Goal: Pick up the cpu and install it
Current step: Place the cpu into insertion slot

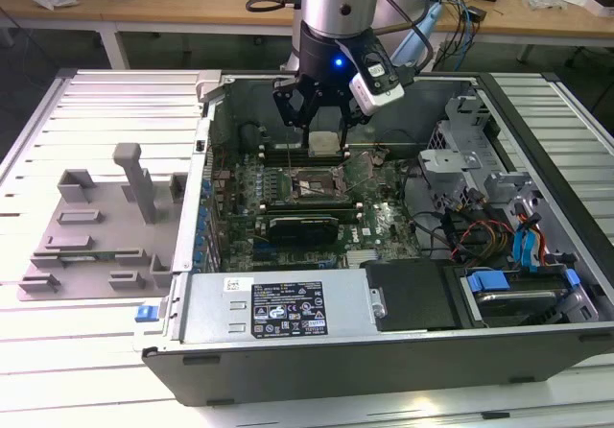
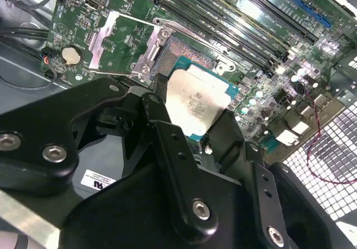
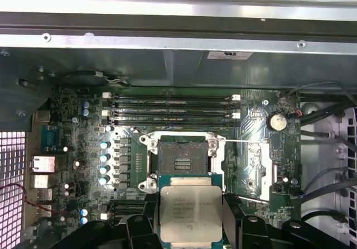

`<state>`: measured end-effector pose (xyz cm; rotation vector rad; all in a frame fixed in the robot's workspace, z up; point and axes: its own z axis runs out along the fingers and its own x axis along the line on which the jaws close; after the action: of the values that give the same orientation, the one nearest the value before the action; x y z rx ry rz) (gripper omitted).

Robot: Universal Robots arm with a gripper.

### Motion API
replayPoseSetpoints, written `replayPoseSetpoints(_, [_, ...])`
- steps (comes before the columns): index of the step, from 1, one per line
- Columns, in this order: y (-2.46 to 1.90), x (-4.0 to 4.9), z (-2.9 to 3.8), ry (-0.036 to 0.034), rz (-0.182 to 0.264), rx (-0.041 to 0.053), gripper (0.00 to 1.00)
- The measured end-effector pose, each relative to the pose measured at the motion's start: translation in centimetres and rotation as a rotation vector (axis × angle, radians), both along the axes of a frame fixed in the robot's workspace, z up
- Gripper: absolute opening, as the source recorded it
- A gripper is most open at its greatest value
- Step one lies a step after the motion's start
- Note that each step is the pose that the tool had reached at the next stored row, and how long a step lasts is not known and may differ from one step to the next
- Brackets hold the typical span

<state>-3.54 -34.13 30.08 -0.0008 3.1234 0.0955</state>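
The cpu (image 1: pixel 324 144), a small flat square chip with a pale silver top, hangs above the motherboard inside the open computer case. My gripper (image 1: pixel 324 146) is shut on the cpu, its black fingers (image 2: pixel 167 137) pressing two opposite edges. In both wrist views the cpu (image 3: pixel 190 207) (image 2: pixel 195 103) floats just short of the open socket (image 3: pixel 181 159), apart from it. The socket (image 2: pixel 181 51) has its metal frame (image 2: pixel 111 37) swung open to one side. In the exterior view the socket (image 1: pixel 312 184) lies below and slightly nearer than the chip.
The case walls (image 1: pixel 206 140) ring the motherboard. Memory slots (image 3: pixel 173 106) run beside the socket. A drive cage and cables (image 1: pixel 499 217) fill the exterior view's right. A grey plastic fixture tray (image 1: pixel 96 226) rests on the slatted table at the exterior view's left.
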Motion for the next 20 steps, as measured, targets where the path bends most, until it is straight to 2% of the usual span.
replayPoseSetpoints(2, [0.0,-0.01,0.0,0.0001,-0.031,-0.0001,0.54])
replayPoseSetpoints(5, [0.0,-0.01,0.0,0.0001,-0.117,-0.0001,0.54])
replayPoseSetpoints(6, [0.0,-0.01,-0.01,0.0001,-0.15,-0.0001,0.54])
replayPoseSetpoints(7, [0.0,0.0,-0.02,0.0,-0.215,0.0,0.54])
replayPoseSetpoints(9, [0.0,-0.01,-0.02,0.0,-0.245,0.0,0.54])
replayPoseSetpoints(11, [0.0,-0.01,-0.02,0.0,-0.305,0.0,0.54])
replayPoseSetpoints(14, [0.0,-0.01,-0.03,0.0,-0.359,0.0,0.54])
replayPoseSetpoints(18, [0.0,-0.01,-0.06,0.0,-0.508,0.0,0.54])
replayPoseSetpoints(20, [0.0,-0.01,-0.07,0.0,-0.55,0.0,0.54])
